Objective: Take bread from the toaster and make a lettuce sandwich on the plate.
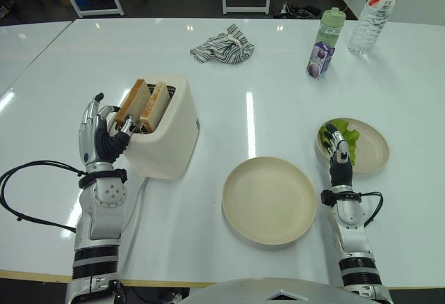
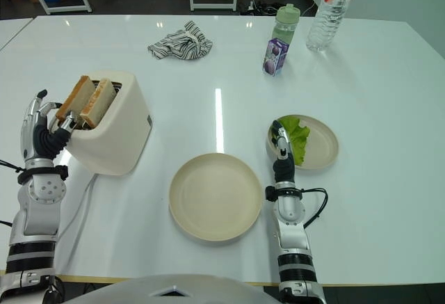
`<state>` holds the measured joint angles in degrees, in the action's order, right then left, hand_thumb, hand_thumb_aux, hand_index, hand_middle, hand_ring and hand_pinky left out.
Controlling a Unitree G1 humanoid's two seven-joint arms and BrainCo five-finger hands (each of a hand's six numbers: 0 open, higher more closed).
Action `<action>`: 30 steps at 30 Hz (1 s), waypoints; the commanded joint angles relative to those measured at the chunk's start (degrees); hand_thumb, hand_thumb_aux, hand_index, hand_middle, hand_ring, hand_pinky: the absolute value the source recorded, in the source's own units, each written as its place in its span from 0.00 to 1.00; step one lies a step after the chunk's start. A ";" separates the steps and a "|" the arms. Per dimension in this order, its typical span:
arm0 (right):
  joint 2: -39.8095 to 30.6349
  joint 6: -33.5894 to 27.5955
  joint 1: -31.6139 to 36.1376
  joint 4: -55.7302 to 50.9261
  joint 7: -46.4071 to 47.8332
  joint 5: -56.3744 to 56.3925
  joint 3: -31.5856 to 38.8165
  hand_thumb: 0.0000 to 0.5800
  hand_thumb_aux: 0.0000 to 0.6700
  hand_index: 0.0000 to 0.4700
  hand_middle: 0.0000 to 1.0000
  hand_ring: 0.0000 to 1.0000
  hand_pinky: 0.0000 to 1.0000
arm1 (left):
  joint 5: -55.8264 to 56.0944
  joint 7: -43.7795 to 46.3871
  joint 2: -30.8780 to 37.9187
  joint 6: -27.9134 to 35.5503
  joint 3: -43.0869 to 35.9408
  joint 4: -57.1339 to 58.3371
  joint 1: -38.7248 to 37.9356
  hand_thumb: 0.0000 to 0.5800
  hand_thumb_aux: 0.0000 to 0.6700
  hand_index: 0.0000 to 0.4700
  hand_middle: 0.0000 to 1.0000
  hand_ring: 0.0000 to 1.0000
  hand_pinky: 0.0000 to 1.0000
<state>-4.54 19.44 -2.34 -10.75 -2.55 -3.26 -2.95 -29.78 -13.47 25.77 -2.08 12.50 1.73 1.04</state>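
Left robot hand [image 1: 104,137] open against outer bread slice [image 1: 133,101] standing in toaster [image 1: 170,140]; right robot hand [image 1: 338,154] over lettuce [image 1: 351,137] on small plate [image 1: 375,152], grip can't tell; big plate [image 1: 268,200] between them on tabletop [image 1: 278,74].

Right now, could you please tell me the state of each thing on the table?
toaster: upright, loaded.
bread slices: standing in the toaster slots.
large plate: empty.
small plate: holds lettuce.
left robot hand: beside the bread slices, grasp unclear.
right robot hand: over the lettuce, grasp unclear.
cloth: crumpled.
green-capped bottle: upright, lid on.
purple carton: upright.
water bottle: upright.
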 commanded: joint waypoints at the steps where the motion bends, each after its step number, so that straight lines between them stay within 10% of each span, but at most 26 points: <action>1: -0.22 -0.95 -0.76 0.91 -0.13 -0.03 -0.47 0.00 0.00 0.00 0.00 0.00 0.00 | 0.56 0.31 0.10 -0.62 -0.94 0.61 -1.29 1.00 1.00 1.00 0.00 0.00 0.00; 6: -0.31 -1.09 -0.77 0.83 -0.06 0.00 -0.57 0.00 0.00 0.00 0.00 0.00 0.00 | -1.99 -7.36 0.27 -9.32 -1.49 -1.85 -1.00 1.00 1.00 1.00 0.00 0.00 0.00; 8: -0.31 -1.13 -0.76 0.79 -0.03 -0.02 -0.56 0.00 0.00 0.00 0.00 0.00 0.00 | -2.85 -11.40 -0.14 -11.86 -0.42 -3.31 -0.82 1.00 1.00 1.00 0.89 0.89 0.89; 9: -0.29 -1.15 -0.77 0.77 -0.03 -0.05 -0.56 0.00 0.00 0.00 0.00 0.00 0.00 | -3.29 -13.12 -0.13 -12.87 0.08 -3.73 -0.72 1.00 1.00 1.00 1.00 1.00 1.00; 17: 0.07 -1.31 -1.09 0.77 -0.20 -0.26 -0.39 0.00 0.00 0.00 0.00 0.00 0.00 | -12.04 -28.26 0.36 -22.68 5.11 -15.89 -0.82 1.00 1.00 1.00 1.00 1.00 1.00; 30: 0.52 -1.63 -1.10 0.61 -0.55 -0.41 0.04 0.00 0.00 0.00 0.00 0.00 0.00 | 6.05 -7.63 -12.20 -23.38 -15.12 -23.13 -2.11 1.00 1.00 1.00 1.00 1.00 1.00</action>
<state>-4.27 18.56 -3.14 -10.17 -2.82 -3.34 -2.92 -26.83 -24.88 14.75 -26.32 1.12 -22.07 -0.06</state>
